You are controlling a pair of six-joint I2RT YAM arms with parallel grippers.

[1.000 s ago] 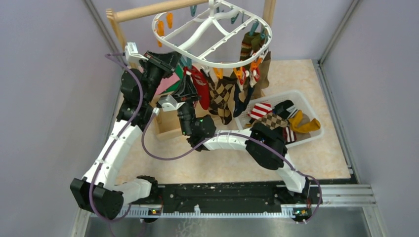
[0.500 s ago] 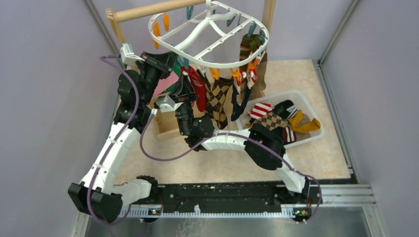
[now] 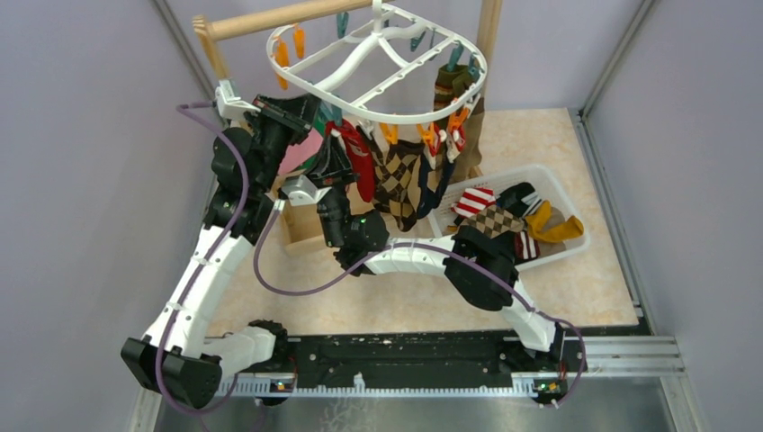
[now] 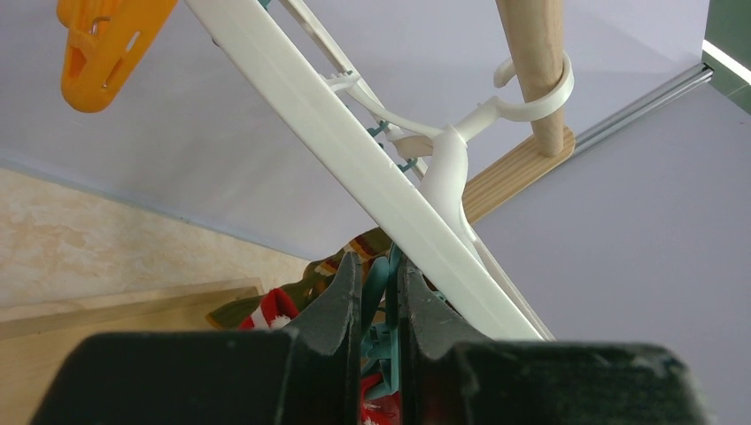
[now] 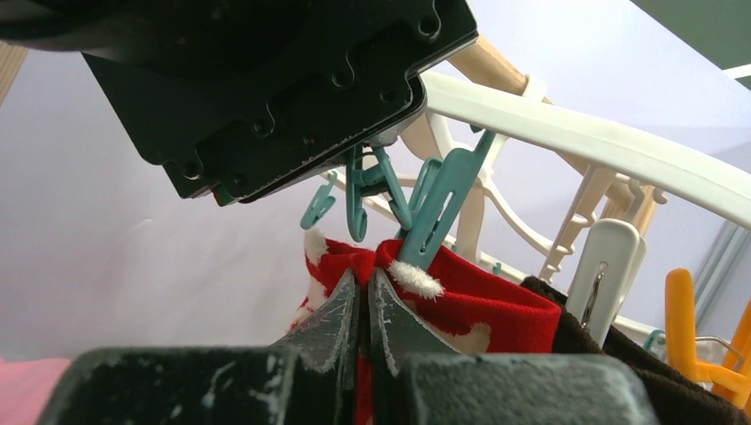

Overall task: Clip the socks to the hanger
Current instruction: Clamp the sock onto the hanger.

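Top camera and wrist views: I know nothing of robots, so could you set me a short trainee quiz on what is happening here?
1. True or false: the right pincer grips the red-and-white fabric sock.
2. What does the left pincer squeeze? A a metal spoon; B a teal plastic clip under the white plastic oval hanger; C a glass cup.
3. Name the container holding the loose unclipped socks.
Key: 1 true. 2 B. 3 the white perforated plastic basket.
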